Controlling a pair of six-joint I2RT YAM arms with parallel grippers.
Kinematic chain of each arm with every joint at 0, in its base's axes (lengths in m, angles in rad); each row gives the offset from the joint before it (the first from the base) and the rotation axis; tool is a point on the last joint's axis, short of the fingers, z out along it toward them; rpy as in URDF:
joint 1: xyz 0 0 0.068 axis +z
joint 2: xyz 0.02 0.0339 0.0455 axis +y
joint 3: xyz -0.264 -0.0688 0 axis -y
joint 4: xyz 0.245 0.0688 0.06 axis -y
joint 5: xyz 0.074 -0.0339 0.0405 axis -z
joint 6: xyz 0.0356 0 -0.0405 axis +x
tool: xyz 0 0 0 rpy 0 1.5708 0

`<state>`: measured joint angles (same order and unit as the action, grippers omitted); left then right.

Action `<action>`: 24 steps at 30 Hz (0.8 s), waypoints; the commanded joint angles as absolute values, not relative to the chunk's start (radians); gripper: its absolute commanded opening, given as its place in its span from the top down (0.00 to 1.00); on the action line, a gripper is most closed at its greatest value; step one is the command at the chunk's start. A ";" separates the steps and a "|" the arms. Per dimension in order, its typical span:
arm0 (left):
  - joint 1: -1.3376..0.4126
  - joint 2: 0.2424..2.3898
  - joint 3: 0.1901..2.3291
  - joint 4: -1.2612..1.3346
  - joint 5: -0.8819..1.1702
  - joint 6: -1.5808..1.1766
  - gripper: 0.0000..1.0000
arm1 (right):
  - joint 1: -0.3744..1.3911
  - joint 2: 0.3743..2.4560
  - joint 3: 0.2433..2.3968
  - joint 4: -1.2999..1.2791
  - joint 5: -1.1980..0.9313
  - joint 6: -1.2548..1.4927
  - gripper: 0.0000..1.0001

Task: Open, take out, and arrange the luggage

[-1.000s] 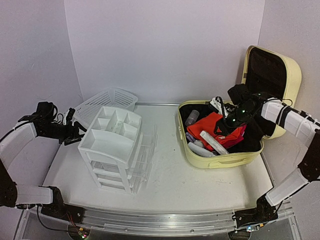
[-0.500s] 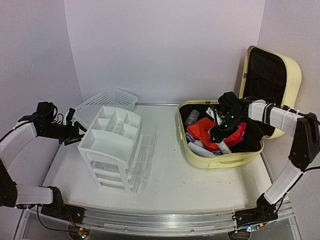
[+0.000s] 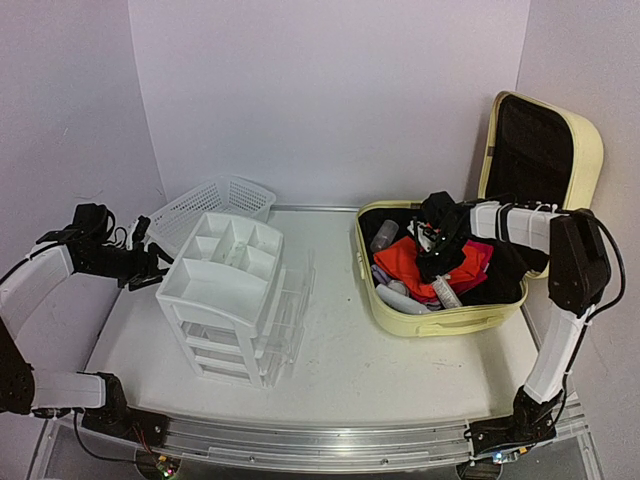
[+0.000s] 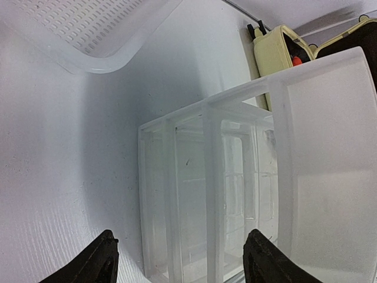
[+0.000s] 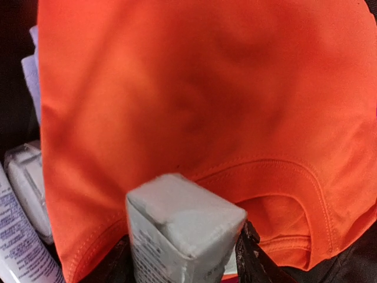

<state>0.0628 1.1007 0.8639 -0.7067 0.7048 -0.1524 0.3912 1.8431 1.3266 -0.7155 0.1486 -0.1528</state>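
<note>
The small carton (image 5: 182,230) is cut off at the frame's bottom, its print unreadable; the right fingers (image 5: 250,259) pinch it over an orange garment (image 5: 206,88) inside the open luggage (image 3: 440,322), at the right of the table (image 3: 400,380); tubes (image 3: 398,298) lie half buried there; the left fingers (image 4: 103,262) are spread beside the drawer organizer (image 4: 318,177).

White plastic drawer organizer (image 3: 232,290) upright on desk (image 3: 400,375), left of centre. Top tray split into several compartments, clear drawers stacked beneath. White mesh basket (image 3: 215,200) just behind it, far left, appears tilted; contact between them unclear. Desk surface white, lightly scuffed.
</note>
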 commanded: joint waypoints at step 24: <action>0.068 1.132 0.876 -0.684 0.717 -0.129 0.27 | 0.388 1.446 1.412 -0.807 -0.141 -0.038 0.71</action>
